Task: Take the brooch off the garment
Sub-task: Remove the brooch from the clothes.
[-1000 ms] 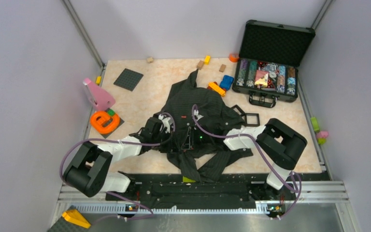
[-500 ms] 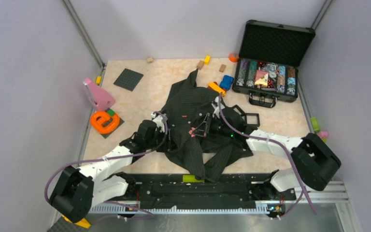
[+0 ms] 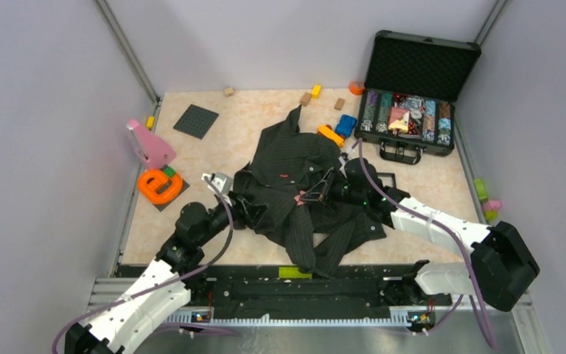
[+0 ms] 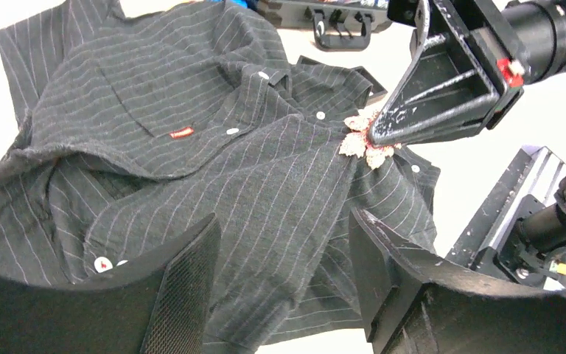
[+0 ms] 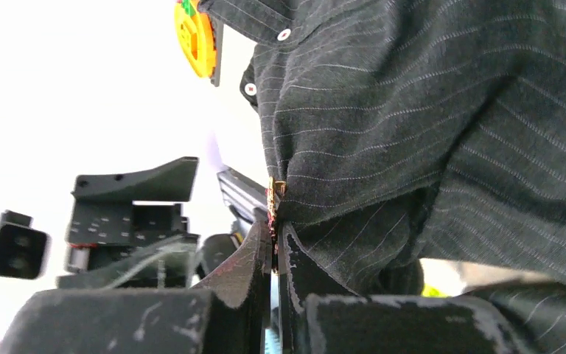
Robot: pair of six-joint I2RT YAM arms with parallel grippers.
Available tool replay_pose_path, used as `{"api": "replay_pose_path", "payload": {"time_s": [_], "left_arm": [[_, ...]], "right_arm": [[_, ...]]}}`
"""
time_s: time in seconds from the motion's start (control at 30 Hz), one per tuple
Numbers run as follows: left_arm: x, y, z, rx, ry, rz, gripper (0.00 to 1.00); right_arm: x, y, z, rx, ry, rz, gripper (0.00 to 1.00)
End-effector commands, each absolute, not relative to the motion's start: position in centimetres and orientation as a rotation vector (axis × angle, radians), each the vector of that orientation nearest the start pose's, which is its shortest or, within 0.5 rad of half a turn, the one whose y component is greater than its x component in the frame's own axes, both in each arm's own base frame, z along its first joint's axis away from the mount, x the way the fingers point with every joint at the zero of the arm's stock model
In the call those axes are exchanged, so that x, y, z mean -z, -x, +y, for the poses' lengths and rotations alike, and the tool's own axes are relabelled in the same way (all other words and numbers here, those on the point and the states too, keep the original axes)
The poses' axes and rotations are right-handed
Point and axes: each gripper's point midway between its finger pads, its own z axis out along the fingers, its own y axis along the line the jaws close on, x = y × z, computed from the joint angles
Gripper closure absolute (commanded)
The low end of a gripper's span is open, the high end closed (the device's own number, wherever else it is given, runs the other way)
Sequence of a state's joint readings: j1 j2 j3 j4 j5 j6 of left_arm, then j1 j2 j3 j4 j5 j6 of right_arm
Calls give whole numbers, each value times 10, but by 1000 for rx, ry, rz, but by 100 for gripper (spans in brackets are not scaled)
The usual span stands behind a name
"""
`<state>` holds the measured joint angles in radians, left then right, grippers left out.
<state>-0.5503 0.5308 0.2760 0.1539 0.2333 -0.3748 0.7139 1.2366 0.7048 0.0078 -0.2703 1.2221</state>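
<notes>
The garment (image 3: 287, 166) is a dark pinstriped shirt, crumpled mid-table. The small gold-pink brooch (image 4: 362, 143) sits on its front, and the cloth rises in a peak there. My right gripper (image 3: 306, 196) is shut on the brooch (image 5: 272, 198), which shows edge-on between the closed fingertips (image 5: 261, 243). From the left wrist view, the right gripper's (image 4: 375, 137) black triangular fingers come to a point on it. My left gripper (image 4: 284, 217) stands open, raised, at the shirt's near-left side (image 3: 254, 214). Striped cloth (image 4: 265, 177) lies under the gap and nothing is held.
An open black case (image 3: 413, 110) of chips stands at the back right, with black square frames (image 3: 383, 181) just in front of it. An orange ring (image 3: 160, 186), a pink piece (image 3: 149, 144) and a dark baseplate (image 3: 195, 120) lie on the left. Blue and orange blocks (image 3: 339, 129) sit behind the shirt.
My left gripper opened, let go of the shirt and rose. My right gripper shut on the brooch and rose.
</notes>
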Motion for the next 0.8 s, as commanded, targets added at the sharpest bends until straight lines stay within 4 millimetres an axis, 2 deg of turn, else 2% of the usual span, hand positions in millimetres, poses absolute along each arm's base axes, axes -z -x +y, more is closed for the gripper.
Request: {"api": "replay_pose_path", "payload": {"time_s": [0.0,0.1,0.27,0.4,0.63,0.77], "left_arm": [[-216,-205,-204,884,-489,1363,32],[-220,-202,-215,824,-665,1280,32],[-232,-193,-234,791,-856,1117,32],[-225,-180,-251,763,-1021,1019,34],[-225,-175,-266,737,-1132,933,36],[-220,-181,-279,701,-1186,940,38]], "right_arm": [[-192,-222,305,-1415,-730,2436,100],[-199,-214,312,-1510,-799,2462,100],[-204,-209,315,-1600,-918,2464,100],[-209,-206,318,-1643,-941,2468,100],[-213,-201,315,-1664,-956,2469,100],[-214,-198,315,-1691,-956,2466,100]]}}
